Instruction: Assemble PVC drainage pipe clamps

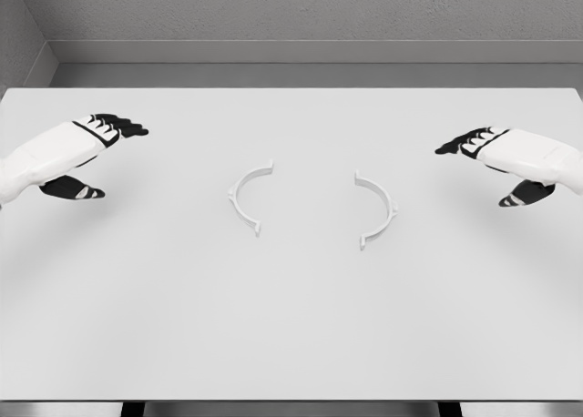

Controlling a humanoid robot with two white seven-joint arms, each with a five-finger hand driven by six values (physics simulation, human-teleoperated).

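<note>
Two white half-ring clamp pieces flat on the white table, near its middle. Left clamp half at about 9 o'clock from table centre; right clamp half at about 3 o'clock. Well apart, a bare gap between. Not touching each other or either hand.

Orientation: open sides face inward, left half opening toward 3 o'clock, right half toward 9 o'clock. Bulge of each arc outward. Chord of each running roughly 12 to 6 o'clock, the left one leaning slightly toward 1 and 7. Small tabs or lugs at the arc ends; detail too fine to read.

Handling, as judgement: thin rigid plastic, very light, likely to skid on the smooth top if pushed from one side only. Some spring in the arc, so a hard squeeze across the ends could flex it. Low profile, lying flat, awkward to pinch from above. Best hold probably at the mid-arc, thumb on the outer curve and fingers on the inner, keeping the end tabs free for mating.

Left hand at 9 o'clock, near the table's left edge, fingers extended, thumb dropped below, holding nothing. Right hand at 3 o'clock, mirrored, likewise spread and empty. Both well clear of the pieces. Assembly not yet begun.
</note>
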